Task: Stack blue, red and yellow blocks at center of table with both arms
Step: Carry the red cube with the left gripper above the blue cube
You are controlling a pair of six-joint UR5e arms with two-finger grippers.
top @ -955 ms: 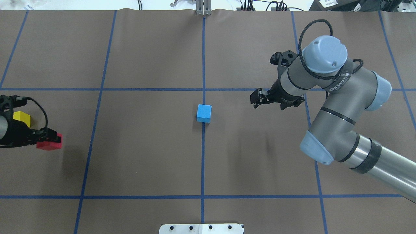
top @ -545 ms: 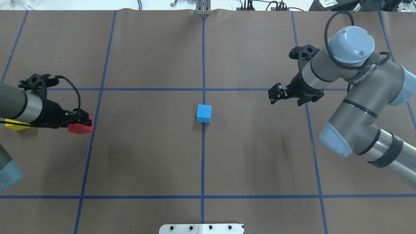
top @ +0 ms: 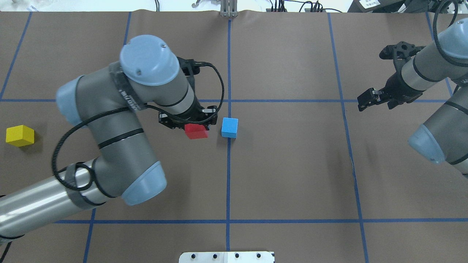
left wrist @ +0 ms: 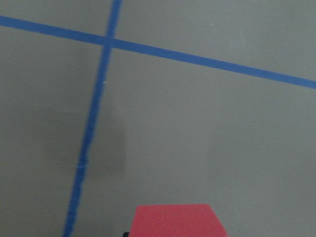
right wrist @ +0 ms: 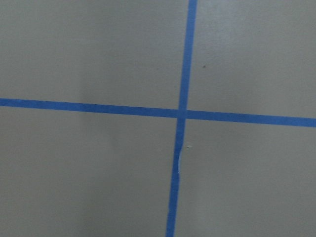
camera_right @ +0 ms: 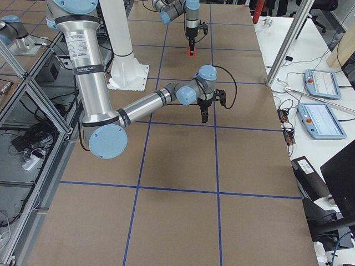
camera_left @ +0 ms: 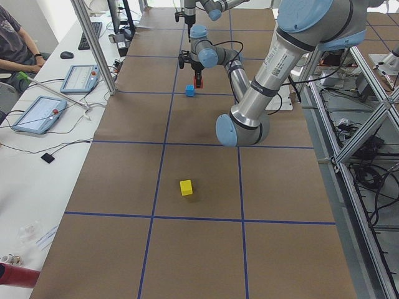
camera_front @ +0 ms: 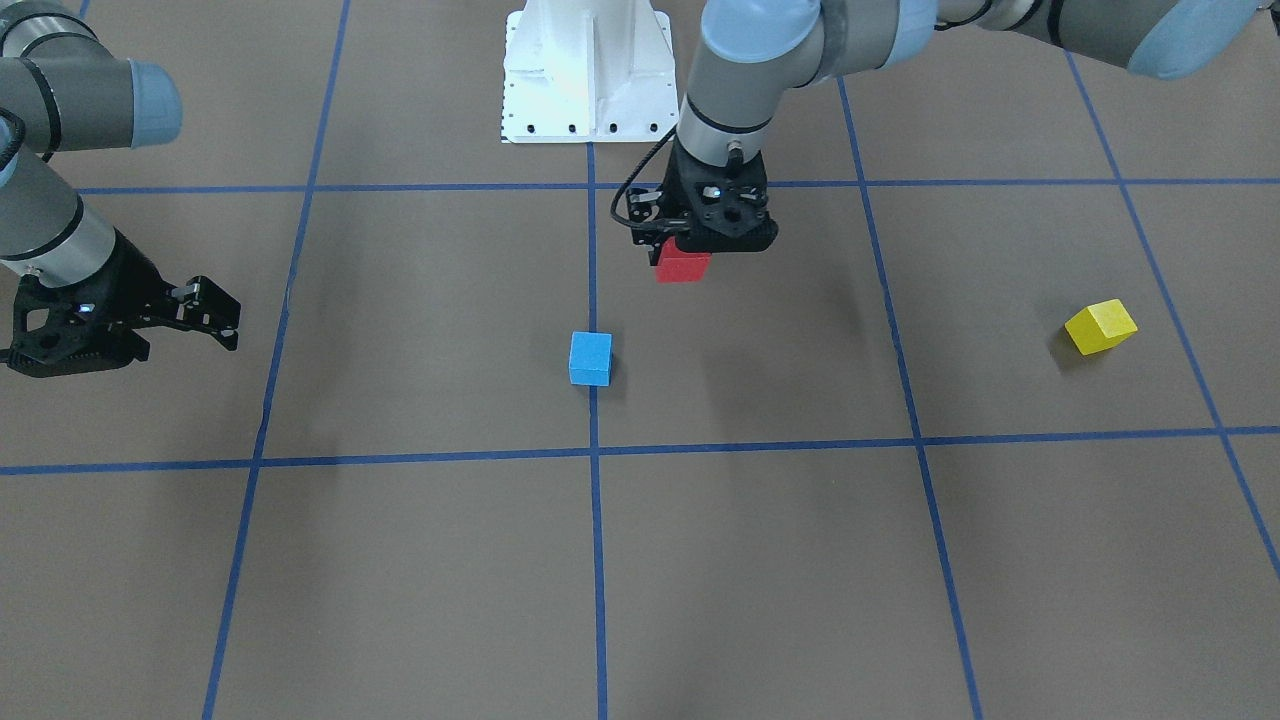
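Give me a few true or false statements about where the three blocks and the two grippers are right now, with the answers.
1. The left gripper is shut on the red block. True.
2. The red block sits on top of the blue block. False: it is in the gripper beside the blue block, whose top is bare.
3. The yellow block lies alone on the table, far out on the robot's left. True.
4. The right gripper carries the yellow block. False: it holds nothing, with its jaws apart, out on the robot's right.
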